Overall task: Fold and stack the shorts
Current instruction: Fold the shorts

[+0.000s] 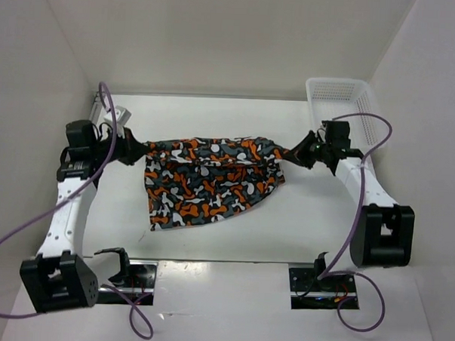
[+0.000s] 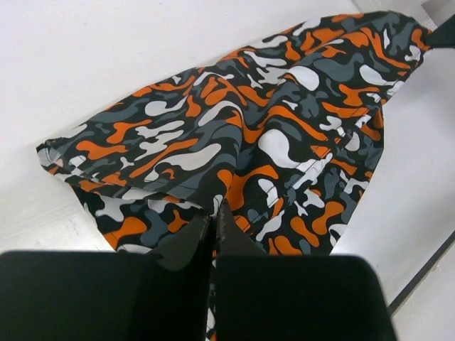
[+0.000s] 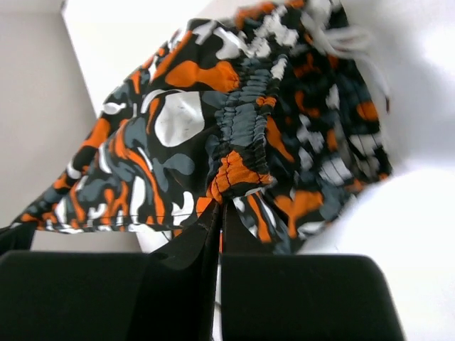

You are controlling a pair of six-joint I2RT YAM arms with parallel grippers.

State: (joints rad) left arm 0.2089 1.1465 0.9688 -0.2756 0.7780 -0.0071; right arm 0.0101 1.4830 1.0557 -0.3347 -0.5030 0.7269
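The camouflage shorts in orange, black, grey and white hang stretched between my two grippers, with the lower part draped on the white table. My left gripper is shut on the left upper corner of the shorts; its wrist view shows the fabric pinched between the closed fingers. My right gripper is shut on the right upper corner, at the gathered elastic waistband, with its fingers closed on it.
A white plastic mesh basket stands at the back right, just behind the right arm. White walls enclose the table on the left, back and right. Purple cables loop from both arms.
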